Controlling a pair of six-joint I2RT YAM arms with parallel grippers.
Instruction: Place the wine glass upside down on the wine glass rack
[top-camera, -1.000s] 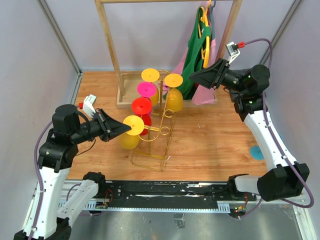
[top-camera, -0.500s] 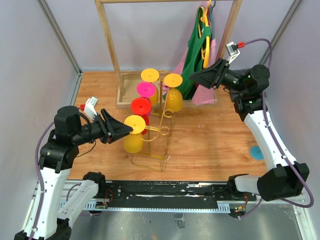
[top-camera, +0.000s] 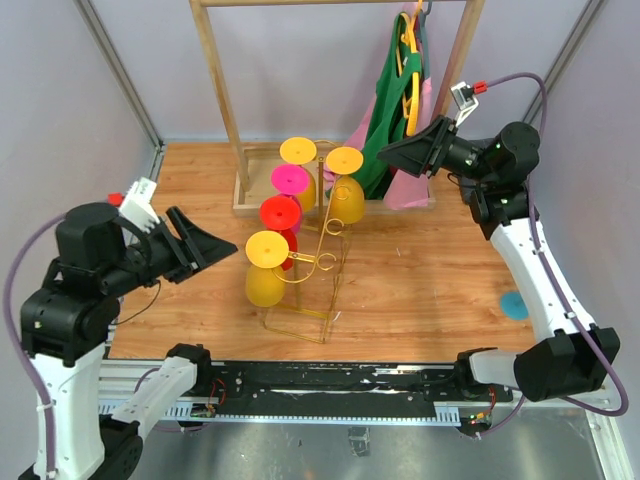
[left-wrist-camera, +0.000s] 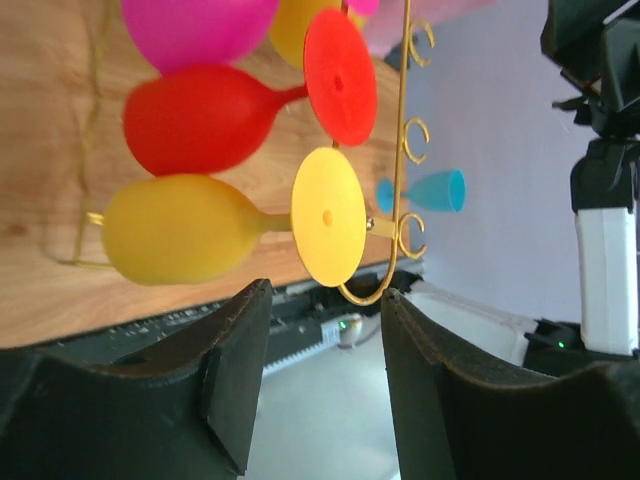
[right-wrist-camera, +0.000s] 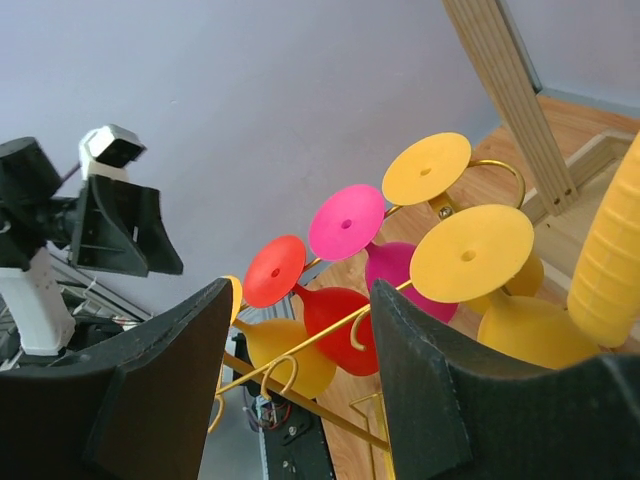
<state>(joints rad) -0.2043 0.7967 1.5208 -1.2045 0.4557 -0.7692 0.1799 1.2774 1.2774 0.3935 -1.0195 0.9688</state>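
Five plastic wine glasses hang bowl-down on the thin gold wire wine glass rack: three yellow, one red, one pink.

Nearest the arm bases, the yellow wine glass hangs from a low loop arm with its round foot on top and its bowl just above the rack's rectangular base. The left gripper hovers beside that foot, apart from it. Only the left wrist view settles how it stands: the black fingers are partly open with nothing between them. That view also shows the teal cup-shaped piece in profile. From above it is only a teal patch on the wooden table, half hidden by the right arm.

Behind the near glass come the red glass, the pink glass, the rear yellow glass and the right-side yellow glass.

The right gripper hangs high beyond the rack. Its wrist view shows both fingers parted and empty, and all five feet from the far side.

Farthest back stand one tall wooden rail frame and the green and pink garments.
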